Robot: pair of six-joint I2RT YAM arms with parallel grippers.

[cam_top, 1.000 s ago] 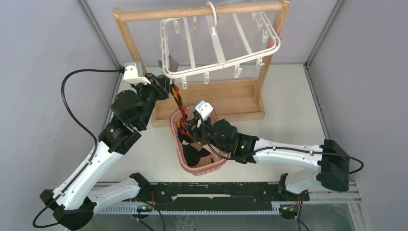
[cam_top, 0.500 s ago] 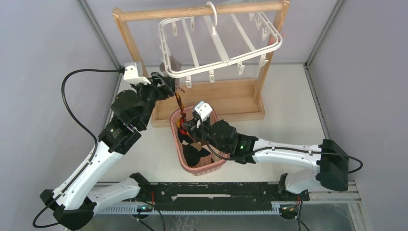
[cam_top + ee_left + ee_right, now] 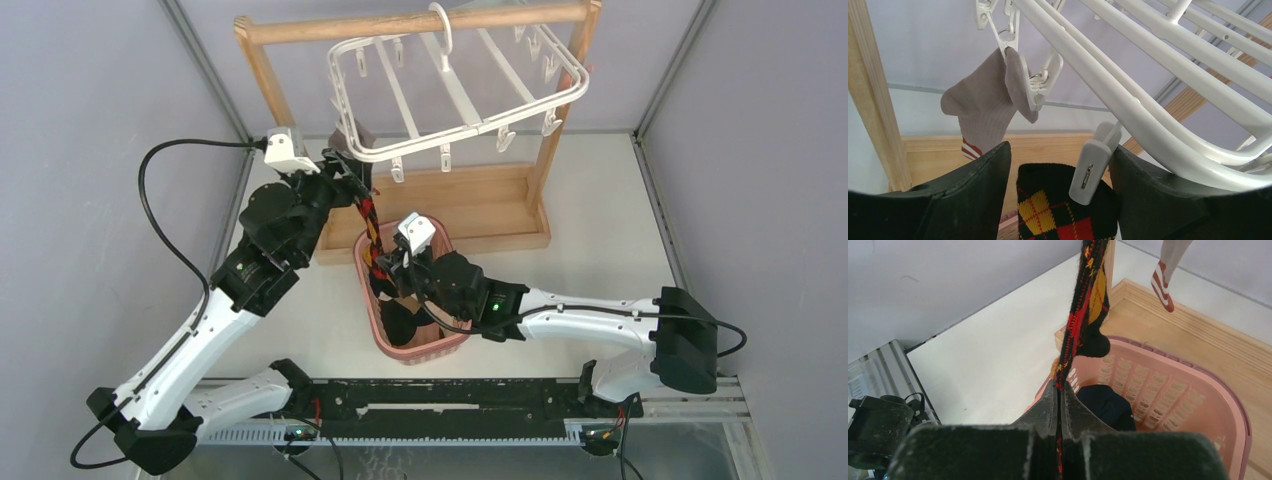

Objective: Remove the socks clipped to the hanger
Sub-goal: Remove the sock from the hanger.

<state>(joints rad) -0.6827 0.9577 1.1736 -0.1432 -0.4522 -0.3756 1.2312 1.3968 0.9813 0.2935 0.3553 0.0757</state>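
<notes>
Since a second ago the left gripper (image 3: 356, 186) has spread its fingers and stayed at about the same height under the hanger (image 3: 460, 127), which has swung slightly.

The left wrist view alone shows the argyle sock (image 3: 1058, 210) standing between the spread fingers (image 3: 980, 190), with a white clip (image 3: 1090, 170) overlapping its top edge. Whether that clip bites cannot be told. A grey sock (image 3: 983, 110) hangs clipped behind.

The right wrist view shows the right gripper (image 3: 1060, 387) pinching the argyle sock's lower part, fingers pressed together, above the pink basket (image 3: 1198, 385). The basket holds a black sock (image 3: 1105, 405).

The wooden rack (image 3: 440, 200) carries the hanger.
</notes>
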